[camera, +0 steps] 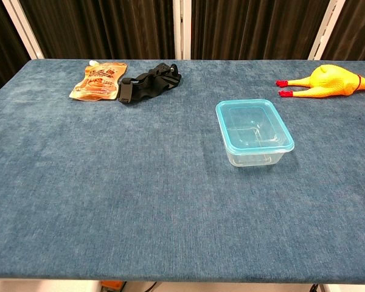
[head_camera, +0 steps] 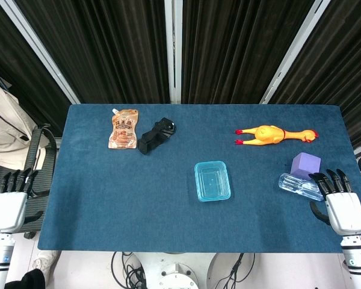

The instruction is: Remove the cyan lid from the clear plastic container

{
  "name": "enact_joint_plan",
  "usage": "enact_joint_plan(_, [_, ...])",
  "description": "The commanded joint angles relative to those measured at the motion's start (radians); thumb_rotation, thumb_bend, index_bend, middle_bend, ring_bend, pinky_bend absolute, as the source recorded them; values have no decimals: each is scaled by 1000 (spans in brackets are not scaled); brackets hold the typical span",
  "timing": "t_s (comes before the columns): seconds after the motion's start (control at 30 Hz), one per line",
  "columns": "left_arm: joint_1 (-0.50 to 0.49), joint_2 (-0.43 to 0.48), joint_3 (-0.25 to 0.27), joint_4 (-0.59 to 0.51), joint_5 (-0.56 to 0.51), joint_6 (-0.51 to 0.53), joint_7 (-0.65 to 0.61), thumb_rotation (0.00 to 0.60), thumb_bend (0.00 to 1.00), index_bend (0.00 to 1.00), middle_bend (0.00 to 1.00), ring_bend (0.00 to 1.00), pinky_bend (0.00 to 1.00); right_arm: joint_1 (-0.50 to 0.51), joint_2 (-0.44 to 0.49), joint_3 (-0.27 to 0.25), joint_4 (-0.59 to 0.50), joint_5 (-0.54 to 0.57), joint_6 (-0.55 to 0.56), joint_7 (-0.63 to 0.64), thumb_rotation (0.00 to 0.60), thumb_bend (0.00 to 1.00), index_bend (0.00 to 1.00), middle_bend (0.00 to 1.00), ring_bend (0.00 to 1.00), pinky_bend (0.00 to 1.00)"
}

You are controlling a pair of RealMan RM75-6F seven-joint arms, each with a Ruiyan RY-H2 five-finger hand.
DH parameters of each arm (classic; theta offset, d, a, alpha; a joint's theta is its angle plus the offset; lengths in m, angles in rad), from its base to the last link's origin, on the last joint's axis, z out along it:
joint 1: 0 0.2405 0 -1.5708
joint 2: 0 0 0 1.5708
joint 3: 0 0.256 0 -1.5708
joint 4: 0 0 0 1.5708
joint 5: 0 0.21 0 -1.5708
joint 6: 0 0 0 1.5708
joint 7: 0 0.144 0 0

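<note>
Orange pouch (head_camera: 123,128), label seemingly illegible

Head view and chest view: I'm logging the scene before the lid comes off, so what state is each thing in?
cyan lid: still on the container.
clear plastic container: closed, upright, untouched.
left hand: off the table's left edge, fingers apart, holding nothing.
right hand: near the table's right edge, fingers apart, holding nothing.
orange pouch: lying flat.
rubber chicken: lying on its side.
</note>
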Motion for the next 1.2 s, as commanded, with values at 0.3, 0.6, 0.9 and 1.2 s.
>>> enact_joint_plan(0.3, [13, -21, 1, 20, 21, 40, -5, 600, 0, 100, 51, 0, 0, 21, 16, 1, -9, -18, -14, 24, 600, 251, 172, 177, 87, 81])
enact_joint_plan(0.6, [16, -38, 9, 28, 71, 69, -18, 600, 0, 100, 51, 0, 0, 130, 37, -2, -70, -26, -194, 128, 600, 351, 105, 215, 87, 87])
enact_joint_plan(0.9, [21, -39, 16, 16, 77, 70, -3, 600, 0, 100, 51, 0, 0, 379, -86, 67, 6, 47, -532, 265, 600, 609, 0, 220, 44, 21])
enact_joint_plan(1.2, [15, -41, 12, 20, 68, 53, -4, 600, 0, 100, 51, 0, 0, 515, -215, 88, 155, 113, -713, 383, 600, 691, 0, 219, 31, 0])
